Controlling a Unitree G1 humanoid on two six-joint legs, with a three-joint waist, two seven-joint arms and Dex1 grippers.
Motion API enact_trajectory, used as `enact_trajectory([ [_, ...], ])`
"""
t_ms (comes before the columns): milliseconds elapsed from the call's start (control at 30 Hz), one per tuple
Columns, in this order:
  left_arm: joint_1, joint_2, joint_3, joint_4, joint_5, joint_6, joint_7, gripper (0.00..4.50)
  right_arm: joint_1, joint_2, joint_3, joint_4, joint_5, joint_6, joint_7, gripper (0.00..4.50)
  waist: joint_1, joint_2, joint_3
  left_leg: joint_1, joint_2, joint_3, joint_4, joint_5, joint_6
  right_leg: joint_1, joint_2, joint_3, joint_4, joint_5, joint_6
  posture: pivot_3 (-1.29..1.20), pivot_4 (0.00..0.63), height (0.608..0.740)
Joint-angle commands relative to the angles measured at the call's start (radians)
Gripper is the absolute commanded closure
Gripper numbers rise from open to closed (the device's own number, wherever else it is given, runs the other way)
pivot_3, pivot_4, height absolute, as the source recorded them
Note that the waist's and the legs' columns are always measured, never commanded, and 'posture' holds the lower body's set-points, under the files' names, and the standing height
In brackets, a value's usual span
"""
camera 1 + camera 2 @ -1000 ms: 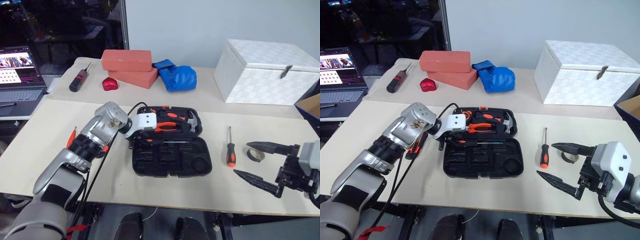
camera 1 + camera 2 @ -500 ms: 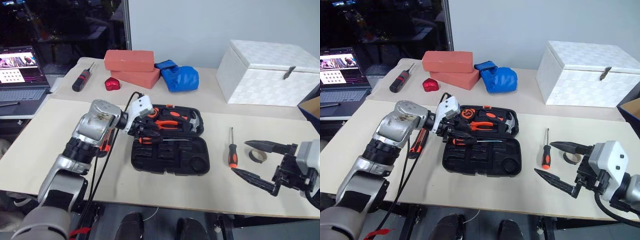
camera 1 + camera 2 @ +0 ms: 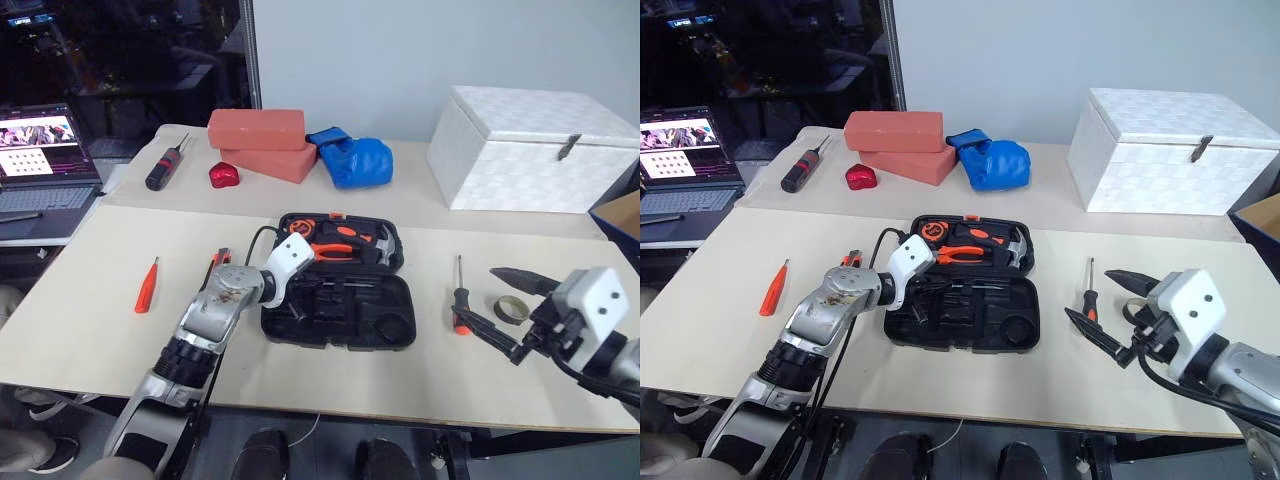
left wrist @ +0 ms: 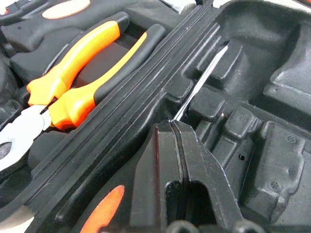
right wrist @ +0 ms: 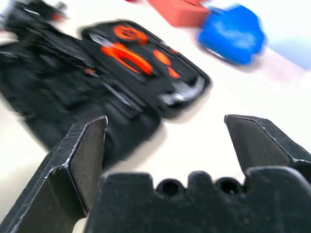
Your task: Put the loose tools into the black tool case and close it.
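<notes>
The black plastic clamshell tool case (image 3: 338, 280) lies open mid-table, orange-handled pliers (image 4: 82, 73) in its far half. The left gripper (image 4: 175, 133) sits over the near half — fingers pressed together, a slim screwdriver shaft (image 4: 199, 82) at their tip; whether they pinch it, I cannot tell. The right gripper (image 3: 1110, 305) hangs spread wide and empty near a black-and-orange screwdriver (image 3: 459, 297) and the greyish tape roll (image 3: 510, 308). Another orange screwdriver (image 3: 146, 285) lies well apart on the left.

Black tool case (image 3: 340, 305); orange-black pliers (image 4: 82, 73); blue glove (image 3: 352, 160).
</notes>
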Motion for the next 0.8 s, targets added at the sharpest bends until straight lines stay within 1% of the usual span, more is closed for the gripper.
enact_trajectory([
  [33,0.024,0.016,0.096,-0.169,-0.203,0.005,-0.141,4.47,-0.078,-0.044,0.074,-0.003,-0.105,0.267,-0.195,0.0,-0.005,0.0,0.0,-0.002,0.0,0.001,0.0,0.0,0.0,-0.002,0.0,0.001,0.0,0.0,0.0,0.0,0.15,0.74],
  [67,0.031,0.038,0.104,-0.219,-0.251,0.03,-0.182,4.08,-0.117,-0.032,0.085,0.022,-0.071,0.32,-0.2,0.0,-0.009,0.0,0.0,-0.006,0.0,0.001,0.0,0.0,0.0,-0.002,0.0,0.001,0.0,0.001,-0.001,0.0,0.15,0.74],
  [100,0.033,0.057,0.107,-0.254,-0.281,0.051,-0.203,3.92,-0.153,-0.023,0.096,0.044,-0.05,0.361,-0.198,0.0,-0.012,-0.001,0.001,-0.01,0.0,0.001,0.0,0.001,0.0,-0.005,0.0,0.001,0.0,0.003,-0.002,0.0,0.15,0.74],
  [200,0.035,0.143,0.109,-0.347,-0.367,0.11,-0.282,2.86,-0.293,0.025,0.18,0.136,-0.054,0.489,-0.246,0.0,-0.023,0.0,0.001,-0.01,-0.001,0.0,0.001,0.004,0.006,-0.004,0.0,0.002,0.0,0.004,-0.005,0.0,0.15,0.74],
  [267,0.03,0.173,0.101,-0.391,-0.395,0.134,-0.286,2.07,-0.37,0.051,0.213,0.214,-0.071,0.558,-0.276,0.0,-0.024,0.0,0.001,-0.009,-0.001,0.0,0.0,0.004,0.006,-0.004,0.001,0.002,0.0,0.003,-0.003,0.0,0.15,0.74],
  [333,0.019,0.19,0.103,-0.421,-0.422,0.166,-0.273,1.42,-0.448,0.078,0.247,0.284,-0.081,0.607,-0.295,0.0,-0.022,0.0,0.001,-0.01,-0.001,0.0,0.0,0.004,0.006,-0.004,0.001,0.003,0.0,0.002,-0.002,0.0,0.15,0.74],
  [433,0.012,0.209,0.09,-0.453,-0.438,0.188,-0.259,0.41,-0.522,0.1,0.272,0.371,-0.089,0.658,-0.302,0.0,-0.019,0.0,0.001,-0.011,-0.002,0.001,0.0,0.004,0.006,-0.004,0.001,0.003,-0.001,0.002,-0.001,0.0,0.15,0.74],
  [467,0.013,0.214,0.09,-0.453,-0.435,0.18,-0.256,0.41,-0.538,0.097,0.292,0.399,-0.104,0.661,-0.306,0.0,-0.018,0.0,0.001,-0.011,-0.002,0.0,0.0,0.004,0.006,-0.004,0.001,0.004,-0.001,0.002,0.0,0.0,0.15,0.74],
  [500,0.017,0.216,0.091,-0.452,-0.433,0.173,-0.252,0.31,-0.551,0.093,0.308,0.421,-0.119,0.66,-0.311,0.52,-0.018,0.0,0.001,-0.011,-0.003,0.0,0.0,0.004,0.006,-0.004,0.001,0.004,-0.001,0.002,0.0,0.0,0.15,0.74],
  [533,0.023,0.22,0.093,-0.448,-0.43,0.165,-0.25,0.31,-0.563,0.091,0.319,0.436,-0.128,0.661,-0.315,0.69,-0.018,0.0,0.001,-0.011,-0.003,0.001,0.0,0.004,0.006,-0.004,0.001,0.004,-0.001,0.002,0.0,0.0,0.15,0.74],
  [600,0.036,0.225,0.095,-0.446,-0.43,0.152,-0.245,0.31,-0.581,0.089,0.327,0.45,-0.143,0.668,-0.32,1.43,-0.02,0.001,0.001,-0.011,-0.003,0.001,0.0,0.004,0.007,-0.004,0.001,0.004,-0.001,0.002,0.0,0.0,0.15,0.74],
  [633,0.044,0.226,0.097,-0.445,-0.432,0.147,-0.243,0.31,-0.586,0.084,0.331,0.452,-0.15,0.671,-0.323,1.68,-0.02,0.001,0.001,-0.011,-0.003,0.001,0.0,0.004,0.008,-0.005,0.001,0.004,-0.001,0.002,-0.001,0.0,0.15,0.74],
  [667,0.055,0.228,0.1,-0.443,-0.434,0.142,-0.242,0.31,-0.587,0.079,0.331,0.449,-0.152,0.675,-0.32,2.14,-0.021,0.001,0.001,-0.011,-0.003,0.001,0.0,0.004,0.008,-0.005,0.001,0.004,-0.001,0.002,-0.001,0.0,0.15,0.74],
  [700,0.064,0.23,0.103,-0.44,-0.436,0.136,-0.241,0.31,-0.585,0.073,0.336,0.445,-0.156,0.676,-0.316,2.38,-0.021,0.001,0.001,-0.011,-0.003,0.001,0.0,0.005,0.009,-0.005,0.001,0.004,-0.001,0.002,-0.001,0.0,0.15,0.74],
  [800,0.081,0.228,0.115,-0.433,-0.442,0.114,-0.233,0.31,-0.577,0.063,0.333,0.431,-0.158,0.678,-0.303,3.48,-0.021,0.001,0.002,-0.011,-0.003,0.001,0.0,0.004,0.009,-0.005,0.001,0.004,-0.001,0.002,-0.001,0.0,0.15,0.74],
])
